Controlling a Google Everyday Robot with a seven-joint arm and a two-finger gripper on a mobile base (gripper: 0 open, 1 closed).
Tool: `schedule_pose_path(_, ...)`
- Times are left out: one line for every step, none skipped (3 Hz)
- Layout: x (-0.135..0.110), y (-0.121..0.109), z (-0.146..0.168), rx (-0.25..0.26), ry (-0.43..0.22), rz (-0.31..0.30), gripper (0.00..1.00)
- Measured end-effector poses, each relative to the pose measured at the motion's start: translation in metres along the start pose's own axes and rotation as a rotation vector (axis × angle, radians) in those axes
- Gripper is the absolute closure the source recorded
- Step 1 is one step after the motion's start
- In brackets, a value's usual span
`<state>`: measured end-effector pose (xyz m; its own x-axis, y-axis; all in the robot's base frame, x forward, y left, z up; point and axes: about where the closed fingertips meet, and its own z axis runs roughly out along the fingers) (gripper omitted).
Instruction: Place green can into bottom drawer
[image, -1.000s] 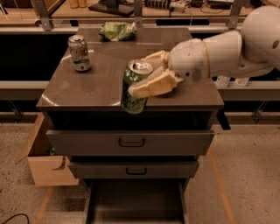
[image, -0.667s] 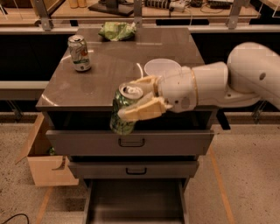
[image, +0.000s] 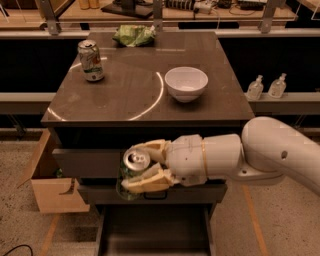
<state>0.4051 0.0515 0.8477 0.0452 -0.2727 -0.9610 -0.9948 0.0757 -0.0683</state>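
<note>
My gripper is shut on the green can, a dark green can with a silver top, held upright in front of the cabinet's two upper drawers. The cream fingers wrap its right side. The can hangs above the left part of the open bottom drawer, a dark grey tray pulled out at the frame's bottom. My white arm comes in from the right.
On the cabinet top stand a pale silver-white can, a white bowl and a green chip bag. A cardboard box sits on the floor to the left. Two bottles stand on a ledge to the right.
My gripper has carried the green can down from cabinet-top height, forward and left, to in front of the upper drawers, above the open bottom drawer.
</note>
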Motion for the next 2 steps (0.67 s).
schedule_pose_path(0.0607,0.0204,0.0132,0.023,0.096,-0.022,1.0)
schedule_pose_path(0.0608,0.0204,0.0133,0.022,0.096,-0.023,1.0)
